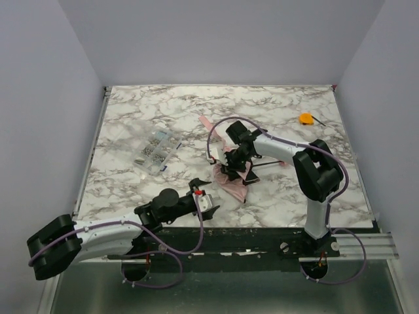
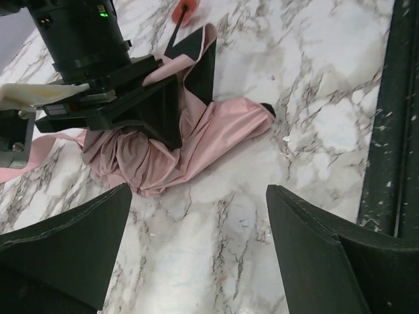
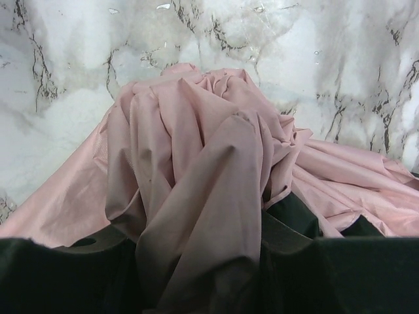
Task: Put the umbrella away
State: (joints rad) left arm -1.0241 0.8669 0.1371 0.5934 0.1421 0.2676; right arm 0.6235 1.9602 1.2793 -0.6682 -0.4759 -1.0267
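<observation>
The pale pink umbrella (image 1: 234,184) lies crumpled in a heap near the middle of the marble table, its slim shaft (image 1: 265,163) pointing right. My right gripper (image 1: 230,163) sits on top of the heap, shut on a bunched fold of the canopy (image 3: 196,150) that fills the gap between its dark fingers (image 3: 85,255). My left gripper (image 1: 207,199) hovers just short of the fabric (image 2: 216,127), toward the near edge. It is open (image 2: 200,190), with only bare marble between its fingers (image 2: 78,235). In the left wrist view the right gripper (image 2: 150,111) presses into the pink cloth.
A clear compartment box of small metal parts (image 1: 156,149) lies left of the umbrella. A small orange object (image 1: 306,118) rests at the back right. The dark front rail of the table (image 2: 393,131) runs close to my left gripper. Grey walls enclose three sides.
</observation>
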